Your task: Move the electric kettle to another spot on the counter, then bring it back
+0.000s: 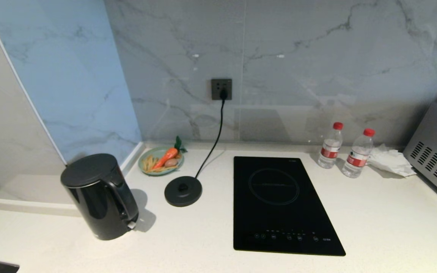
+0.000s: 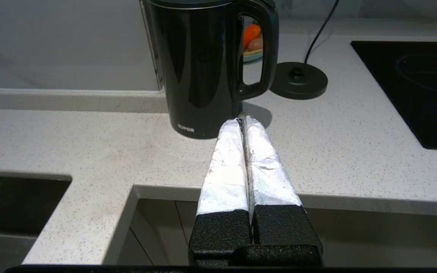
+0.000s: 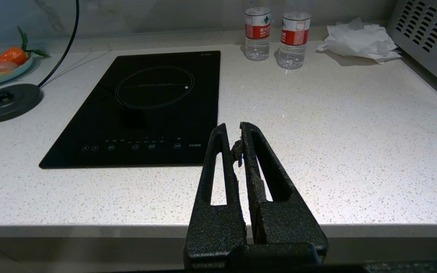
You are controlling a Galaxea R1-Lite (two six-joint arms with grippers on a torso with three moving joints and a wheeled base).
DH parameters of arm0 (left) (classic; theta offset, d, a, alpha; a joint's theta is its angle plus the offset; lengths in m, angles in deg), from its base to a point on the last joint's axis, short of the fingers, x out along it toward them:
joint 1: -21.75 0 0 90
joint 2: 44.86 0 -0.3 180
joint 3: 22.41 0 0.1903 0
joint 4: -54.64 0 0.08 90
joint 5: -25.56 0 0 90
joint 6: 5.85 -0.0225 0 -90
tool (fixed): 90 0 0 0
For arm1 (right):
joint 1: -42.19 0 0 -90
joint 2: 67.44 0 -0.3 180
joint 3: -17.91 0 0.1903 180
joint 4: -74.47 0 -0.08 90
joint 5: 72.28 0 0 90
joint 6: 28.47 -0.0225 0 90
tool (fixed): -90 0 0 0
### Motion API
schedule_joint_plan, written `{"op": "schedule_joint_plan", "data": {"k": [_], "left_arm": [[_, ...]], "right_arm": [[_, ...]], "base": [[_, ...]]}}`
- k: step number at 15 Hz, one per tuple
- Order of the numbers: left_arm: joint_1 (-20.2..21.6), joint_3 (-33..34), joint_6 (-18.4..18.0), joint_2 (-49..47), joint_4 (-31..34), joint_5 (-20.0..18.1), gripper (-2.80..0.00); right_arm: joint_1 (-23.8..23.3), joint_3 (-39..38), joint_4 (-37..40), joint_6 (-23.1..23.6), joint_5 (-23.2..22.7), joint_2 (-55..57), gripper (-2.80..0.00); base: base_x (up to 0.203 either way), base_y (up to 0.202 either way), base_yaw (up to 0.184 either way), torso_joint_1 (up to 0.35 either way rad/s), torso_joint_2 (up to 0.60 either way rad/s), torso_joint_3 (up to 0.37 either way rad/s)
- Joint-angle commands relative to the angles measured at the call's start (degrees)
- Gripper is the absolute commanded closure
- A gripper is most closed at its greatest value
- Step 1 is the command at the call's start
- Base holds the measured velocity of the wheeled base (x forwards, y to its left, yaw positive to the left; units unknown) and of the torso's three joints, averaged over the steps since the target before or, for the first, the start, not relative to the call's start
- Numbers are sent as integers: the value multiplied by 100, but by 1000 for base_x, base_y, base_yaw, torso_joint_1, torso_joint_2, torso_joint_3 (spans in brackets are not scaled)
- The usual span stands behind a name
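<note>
The electric kettle [image 1: 99, 197] [image 2: 199, 64], a glossy black jug with a loop handle, stands upright on the white speckled counter [image 1: 188, 242] at the left, off its round base disc [image 1: 183, 190]. My left gripper [image 2: 243, 120] hangs in front of the counter edge, short of the kettle, its foil-wrapped fingers [image 2: 226, 159] pressed together with nothing between them. My right gripper [image 3: 231, 131] also sits before the counter edge, near the hob, shut and empty. Neither arm shows in the head view.
A black induction hob [image 1: 279, 204] lies in the counter's middle. A green plate of toy food [image 1: 161, 161] sits by the wall, the base's cord runs to a socket [image 1: 221, 89]. Two water bottles [image 1: 330, 146], crumpled tissue [image 1: 391, 161] and a grey appliance [image 1: 436, 151] stand at the right.
</note>
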Motion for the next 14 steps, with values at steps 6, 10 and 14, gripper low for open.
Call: {"op": "schedule_joint_plan", "data": {"k": [6, 10, 14], "left_arm": [[-1, 16, -4, -7, 12, 0, 0], [1, 9, -4, -7, 20, -4, 0], [1, 9, -4, -7, 20, -4, 0]], "right_arm": [[0, -1, -1, -2, 0, 0, 0], [0, -1, -1, -2, 0, 0, 0], [0, 16, 95, -2, 0, 0, 0]], "base": [[0, 0, 0, 0, 0, 0], [0, 0, 0, 0, 0, 0], [0, 0, 0, 0, 0, 0]]}}
